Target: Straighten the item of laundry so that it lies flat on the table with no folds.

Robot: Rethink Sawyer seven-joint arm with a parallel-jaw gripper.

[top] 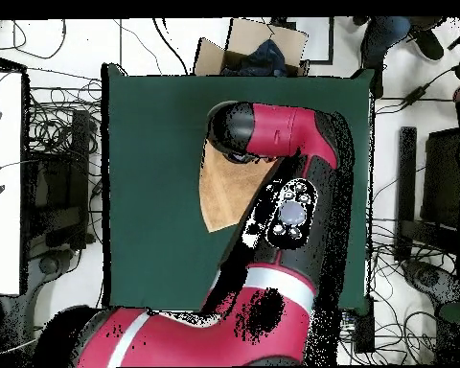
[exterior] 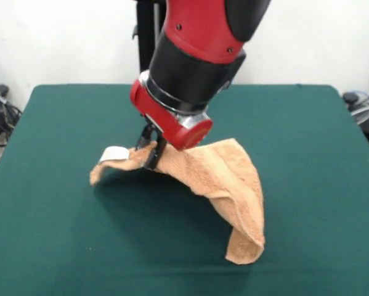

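The gripper (exterior: 151,150) is pinched on the towel (exterior: 215,176) near its white label (exterior: 114,153), lifting it; the rest drapes below onto the table (exterior: 307,135). Next, probably drag it flat.

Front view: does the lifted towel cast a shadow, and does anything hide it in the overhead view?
Front view: a soft, dim shadow lies on the table beneath the raised towel, with the pincer shut on it. Overhead view: the arm covers much of the towel; the pincer is hidden.
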